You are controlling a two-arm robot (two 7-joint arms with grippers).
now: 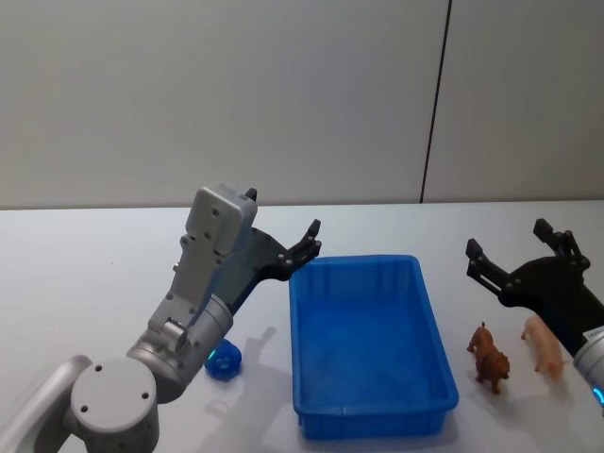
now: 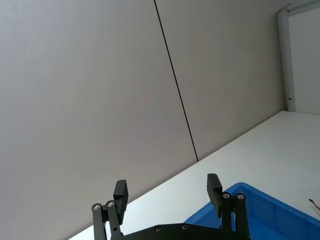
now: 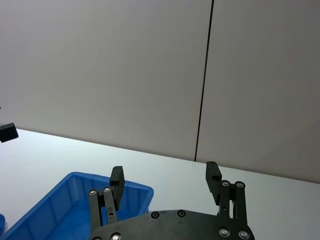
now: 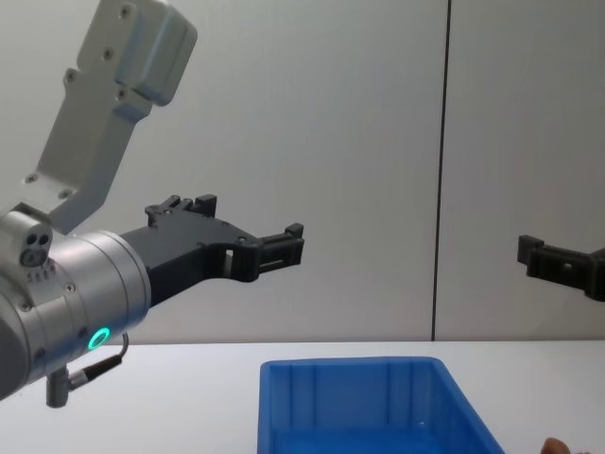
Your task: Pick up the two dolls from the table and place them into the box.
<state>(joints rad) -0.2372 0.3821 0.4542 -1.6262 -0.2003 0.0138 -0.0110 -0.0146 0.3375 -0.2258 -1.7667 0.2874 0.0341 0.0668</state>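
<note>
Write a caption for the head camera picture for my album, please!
Empty blue box on the white table, brown doll and pink doll beside it, left tool and right tool raised open.

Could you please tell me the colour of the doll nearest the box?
That doll is reddish brown, clearest in the head view.

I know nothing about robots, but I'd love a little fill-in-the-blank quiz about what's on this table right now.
1. The box is coloured ____.
2. The brown doll and the pale orange doll both stand on the ____, outside the box.
3. Both dolls are on the robot's ____ side of the box.
4. The left gripper and the right gripper are raised, each with its fingers ____.
Missing words: blue; table; right; open.
</note>
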